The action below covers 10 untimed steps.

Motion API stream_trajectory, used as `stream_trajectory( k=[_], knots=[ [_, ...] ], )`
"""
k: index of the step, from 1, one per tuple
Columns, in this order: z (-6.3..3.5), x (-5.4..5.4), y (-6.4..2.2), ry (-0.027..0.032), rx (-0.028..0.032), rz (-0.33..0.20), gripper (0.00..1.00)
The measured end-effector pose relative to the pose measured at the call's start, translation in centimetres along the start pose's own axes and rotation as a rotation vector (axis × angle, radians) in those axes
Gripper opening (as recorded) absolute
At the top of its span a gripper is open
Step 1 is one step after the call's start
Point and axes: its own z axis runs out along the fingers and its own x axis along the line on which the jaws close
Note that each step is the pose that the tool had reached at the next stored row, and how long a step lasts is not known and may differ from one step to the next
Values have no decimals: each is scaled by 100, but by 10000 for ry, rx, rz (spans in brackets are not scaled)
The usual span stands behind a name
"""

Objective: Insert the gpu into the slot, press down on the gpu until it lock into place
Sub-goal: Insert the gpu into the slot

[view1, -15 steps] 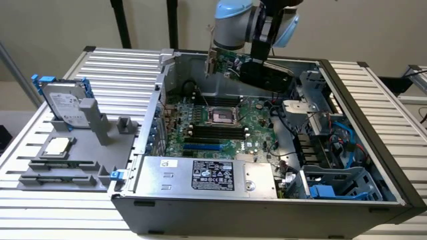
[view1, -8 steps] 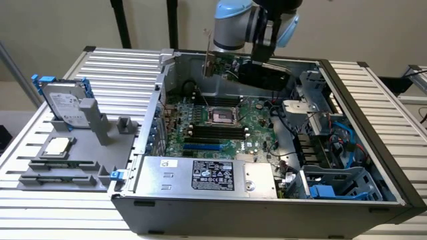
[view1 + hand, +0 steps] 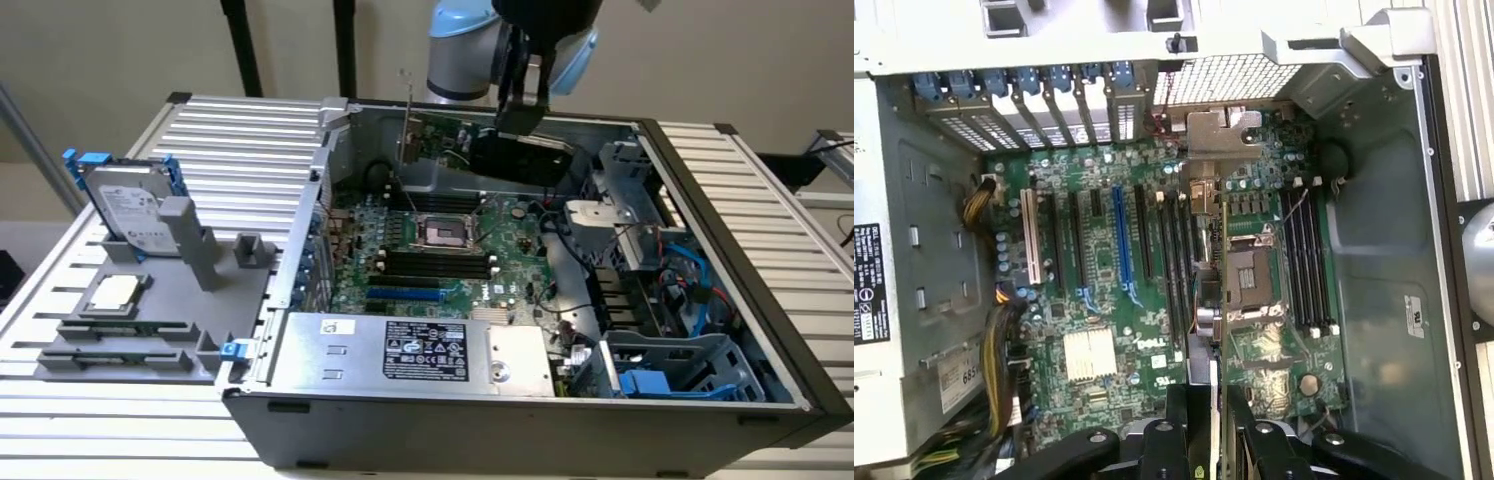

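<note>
Long narrow bright-blue plastic slot (image 3: 1122, 240) sits empty on the green motherboard (image 3: 521, 235), toward the exterior view's left of the tool. Thin flat black gpu with green board edge (image 3: 514, 158) hangs upright over the grey metal case (image 3: 534, 430), clamped in the black two-finger gripper (image 3: 521, 115). Card and slot axes look parallel, offset sideways. Card's connector edge is hidden.

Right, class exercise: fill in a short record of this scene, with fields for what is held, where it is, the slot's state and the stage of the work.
held: graphics card, in closed jaws, gripped from above
card position: on edge, in the air above the motherboard, toward the far side of the open computer case
slot: blue slot, empty, nothing touching it
stage: card not yet inserted
</note>
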Motion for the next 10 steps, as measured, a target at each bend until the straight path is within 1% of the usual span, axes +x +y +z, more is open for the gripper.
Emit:
stream_trajectory(
  k=[6, 10],
  knots=[
    [35, 86, 22, -4, -22, -154, 26],
    [78, 115, 36, 1, -42, -294, 26]
  ],
)
